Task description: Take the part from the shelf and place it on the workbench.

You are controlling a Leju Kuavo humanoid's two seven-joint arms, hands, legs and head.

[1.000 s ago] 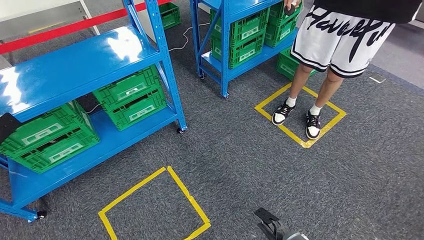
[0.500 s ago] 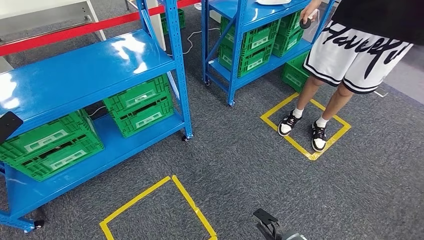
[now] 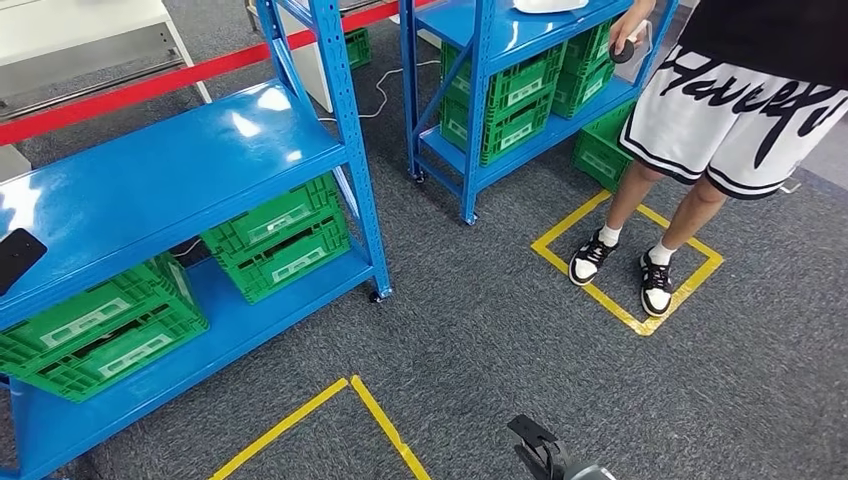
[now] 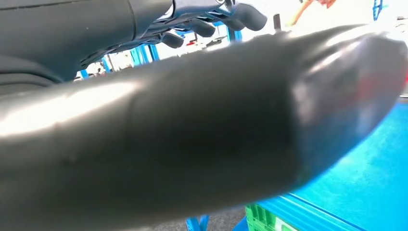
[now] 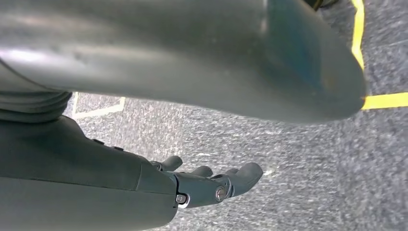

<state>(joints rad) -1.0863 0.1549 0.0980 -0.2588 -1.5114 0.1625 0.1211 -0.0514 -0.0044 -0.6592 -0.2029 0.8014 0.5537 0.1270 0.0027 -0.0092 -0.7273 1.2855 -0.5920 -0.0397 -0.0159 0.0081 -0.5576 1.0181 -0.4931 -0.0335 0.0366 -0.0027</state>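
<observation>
Head view is bright and evenly lit from overhead; white glare patches sit on the blue shelf top (image 3: 170, 160), shadows are soft. Both wrist views are blurred close up: the left hand (image 4: 192, 134) carries washed-out highlights against an overexposed background.

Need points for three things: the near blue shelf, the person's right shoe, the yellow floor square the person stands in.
near blue shelf (image 3: 150, 170): head view, on its top deck.
person's right shoe (image 3: 588, 260): head view, on the shoe's upper.
yellow floor square (image 3: 690, 288): head view, on the tape's edge beside the other shoe.
</observation>
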